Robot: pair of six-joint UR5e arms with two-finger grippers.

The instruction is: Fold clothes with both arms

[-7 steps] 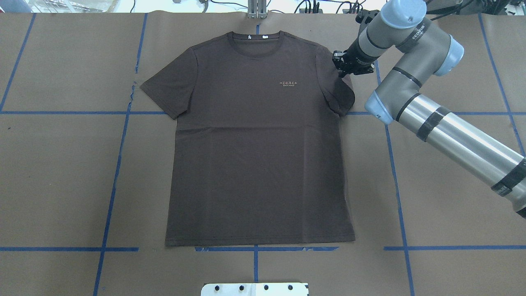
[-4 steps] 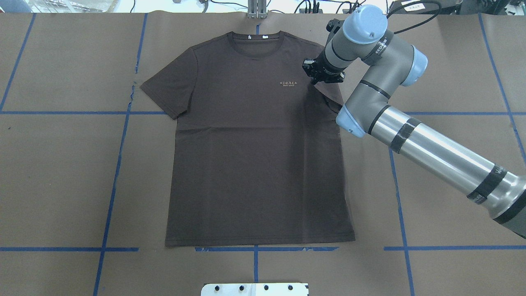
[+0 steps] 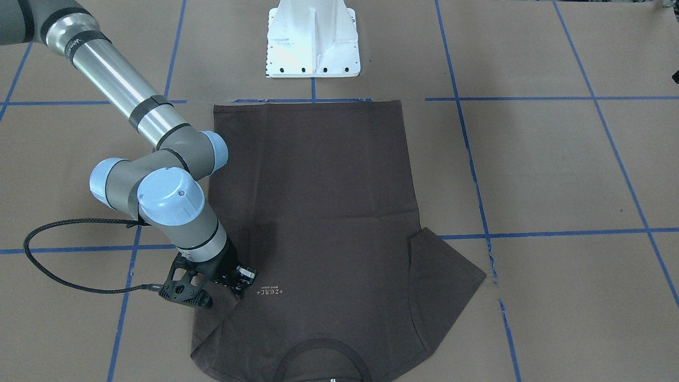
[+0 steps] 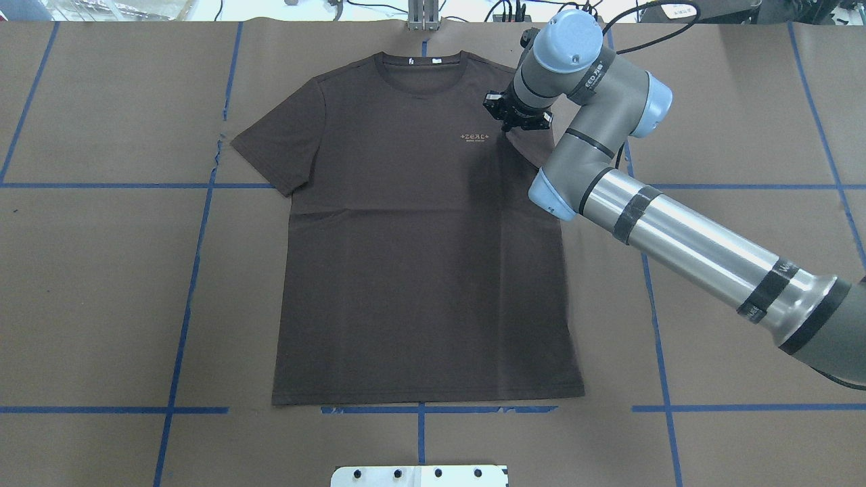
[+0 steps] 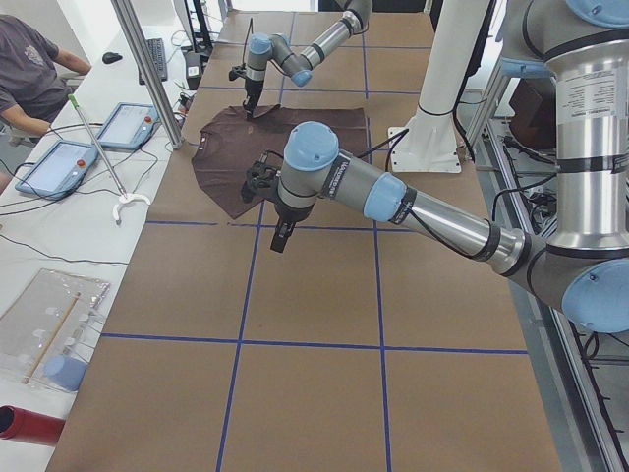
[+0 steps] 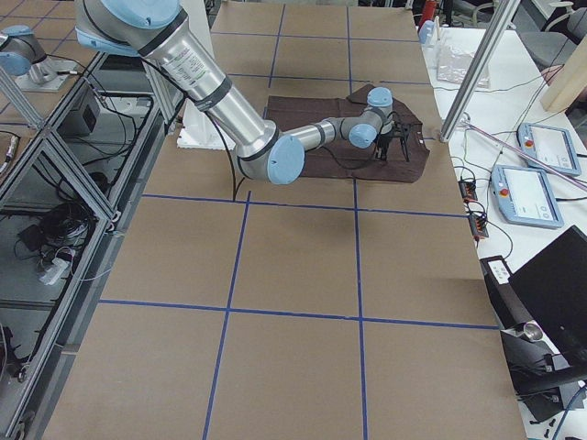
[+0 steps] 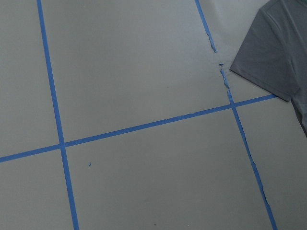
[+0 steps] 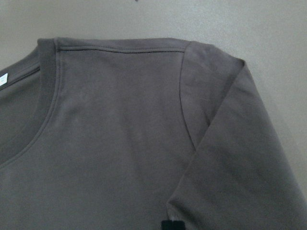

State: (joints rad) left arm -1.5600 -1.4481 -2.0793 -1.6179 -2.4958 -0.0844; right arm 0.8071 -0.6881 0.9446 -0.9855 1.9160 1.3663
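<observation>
The dark grey-brown T-shirt [image 4: 419, 270] lies flat, front up, collar [image 4: 423, 64] at the far edge. My right gripper [image 4: 515, 122] is low over the chest beside the pale lettering [image 4: 475, 138], shut on the edge of the shirt's left sleeve, which is folded inward over the body. The front-facing view shows this gripper [image 3: 236, 284] and the diagonal fold [image 3: 212, 331]. The right wrist view shows the shoulder with the sleeve [image 8: 230, 158] doubled over. My left gripper [image 5: 278, 236] hangs above bare table beside the other sleeve [image 7: 278, 57]; I cannot tell whether it is open or shut.
The white pedestal [image 3: 312, 42] stands at the near edge by the hem. Blue tape lines [image 4: 183, 325] grid the brown table cover. Tablets [image 5: 59, 162] and a metal post [image 5: 147, 69] are past the far edge, with a seated person [image 5: 29, 69].
My right gripper has moved left from the sleeve's outer edge to the chest near the lettering, drawing the sleeve over the shirt body. The rest of the shirt has not shifted.
</observation>
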